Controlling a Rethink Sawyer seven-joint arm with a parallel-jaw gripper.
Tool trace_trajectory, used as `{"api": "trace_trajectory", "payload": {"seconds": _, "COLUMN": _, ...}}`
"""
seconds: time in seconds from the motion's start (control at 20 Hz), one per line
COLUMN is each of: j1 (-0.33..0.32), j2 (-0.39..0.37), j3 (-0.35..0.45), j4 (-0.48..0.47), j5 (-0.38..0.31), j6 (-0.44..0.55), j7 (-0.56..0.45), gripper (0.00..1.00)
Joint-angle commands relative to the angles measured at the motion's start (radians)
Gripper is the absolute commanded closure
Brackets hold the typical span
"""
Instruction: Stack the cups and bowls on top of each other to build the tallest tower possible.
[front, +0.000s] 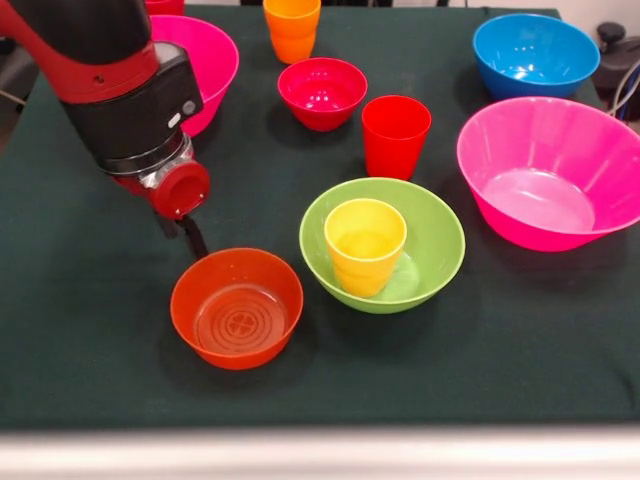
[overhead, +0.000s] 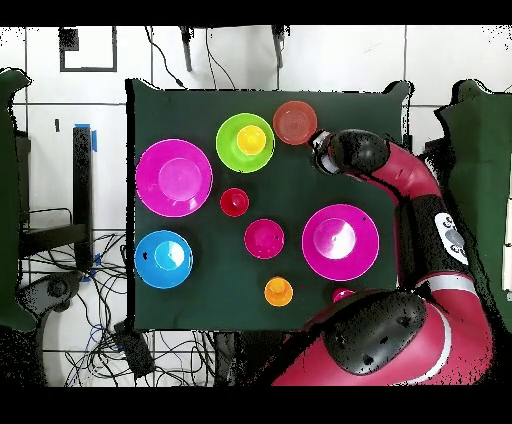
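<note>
The small orange bowl (front: 237, 310) with a ringed flat bottom stands upright on the table at front left; it also shows in the overhead view (overhead: 295, 122). My gripper (front: 190, 236) hangs at the bowl's far-left rim, and it is open and holds nothing; it also shows in the overhead view (overhead: 318, 140). The lime-green bowl (front: 440, 240) stands to the right with the yellow cup (front: 365, 245) upright inside it. The red cup (front: 396, 135), the crimson bowl (front: 322, 92) and the orange cup (front: 292, 28) stand apart behind them.
One hot-pink bowl (front: 205, 60) stands behind my arm, and another (front: 550, 170) stands at the right. The blue bowl (front: 535, 55) is at the far right. A red vessel (front: 165, 5) shows partly at the top edge. The table's front edge (front: 320, 425) is near the orange bowl.
</note>
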Motion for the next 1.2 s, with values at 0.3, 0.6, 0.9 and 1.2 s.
{"api": "trace_trajectory", "payload": {"seconds": 0.3, "j1": 0.008, "j2": -0.096, "j3": 0.076, "j4": 0.085, "j5": -0.04, "j6": 0.024, "j7": -0.143, "gripper": 0.0}}
{"api": "trace_trajectory", "payload": {"seconds": 0.6, "j1": 0.039, "j2": -0.066, "j3": 0.081, "j4": -0.022, "j5": -0.026, "j6": 0.082, "j7": -0.127, "gripper": 0.0}}
{"api": "trace_trajectory", "payload": {"seconds": 0.9, "j1": 0.053, "j2": -0.126, "j3": 0.072, "j4": -0.001, "j5": -0.007, "j6": 0.139, "j7": -0.098, "gripper": 0.0}}
{"api": "trace_trajectory", "payload": {"seconds": 1.2, "j1": 0.088, "j2": -0.043, "j3": 0.076, "j4": -0.125, "j5": -0.008, "j6": 0.126, "j7": -0.074, "gripper": 0.0}}
